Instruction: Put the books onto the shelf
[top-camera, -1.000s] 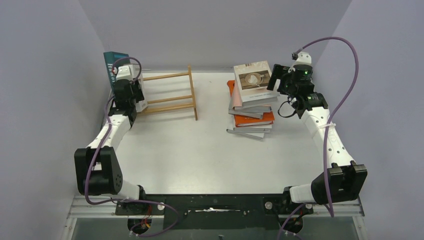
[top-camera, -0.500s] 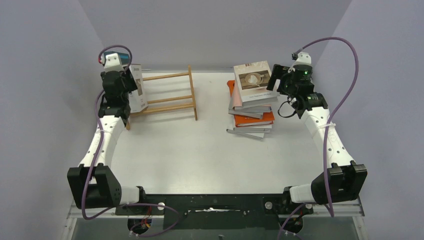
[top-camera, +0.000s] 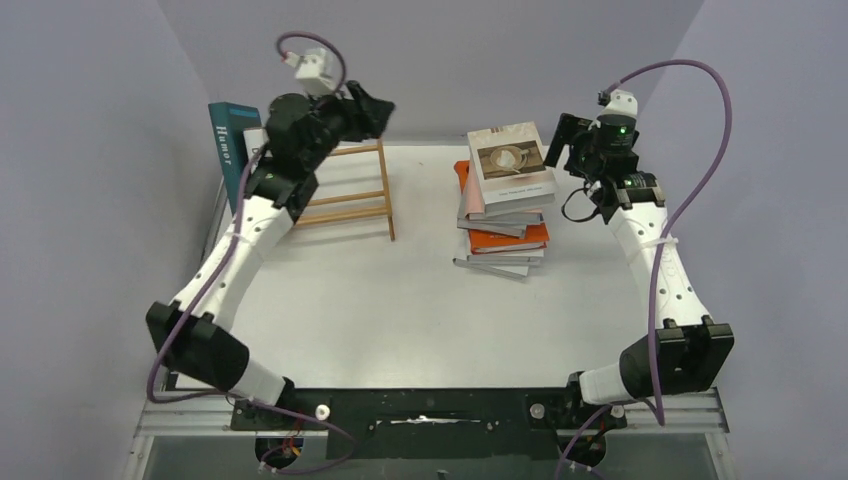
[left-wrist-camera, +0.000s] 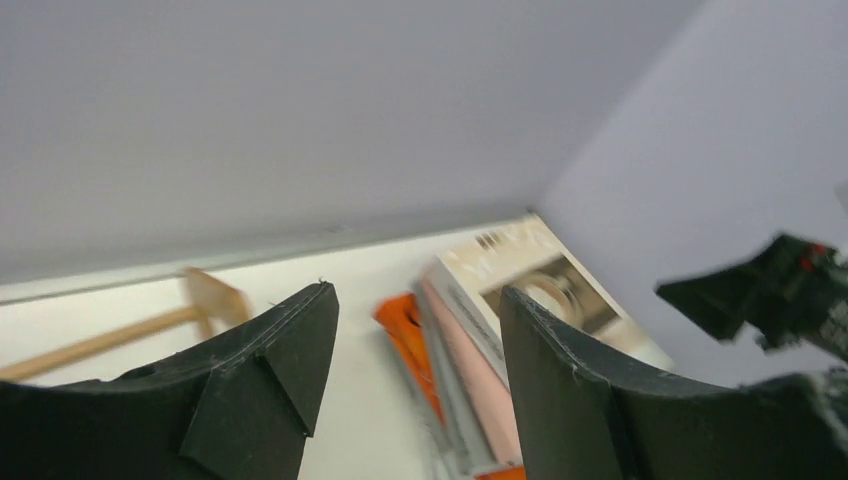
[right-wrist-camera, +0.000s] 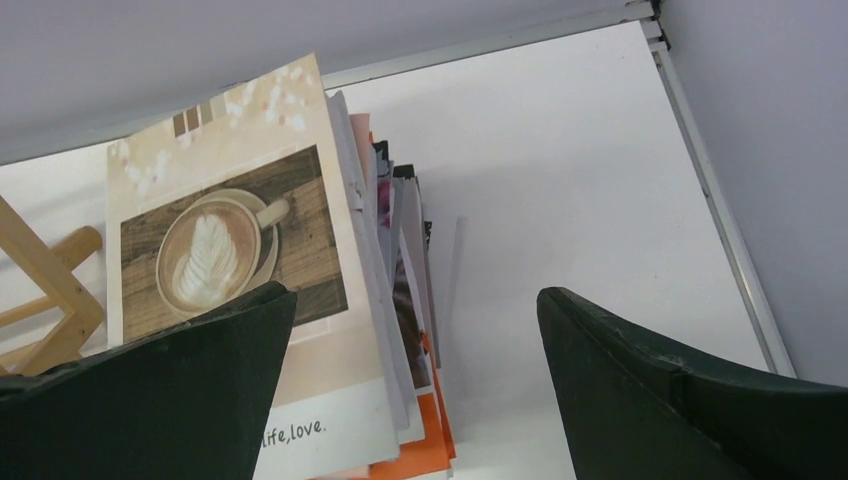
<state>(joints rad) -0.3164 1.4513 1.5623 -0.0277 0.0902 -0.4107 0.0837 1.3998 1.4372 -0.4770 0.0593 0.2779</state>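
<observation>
**Top view, with both wrist views.** Nearest the arm bases lay the bare white bench (top-camera: 400, 320). Beyond it, the stack of books (top-camera: 500, 240) lay flat just to the left of the right tool (top-camera: 557, 147). The top book (top-camera: 512, 160), with a coffee-cup cover, sat level with that tool's fingers.

The right tool was spread wide and held nothing. In its wrist view the right tool (right-wrist-camera: 415, 297) framed the page edges of the stack (right-wrist-camera: 400, 280) and the orange book (right-wrist-camera: 432, 440) low in the pile. The top book (right-wrist-camera: 230, 240) ran behind the left finger (right-wrist-camera: 180, 390). Whether that finger touched the cover could not be told.

The left tool (top-camera: 372, 105) hung raised over the far right post of the shelf (top-camera: 345, 205), which stood below it and to its left. The blurred wrist view showed the left tool (left-wrist-camera: 415, 300) with its fingers apart and nothing between them. The stack lay well beyond the gap.

Farthest left of the left tool, the teal "Humor" book (top-camera: 226, 140) stood upright at the shelf's left end.
</observation>
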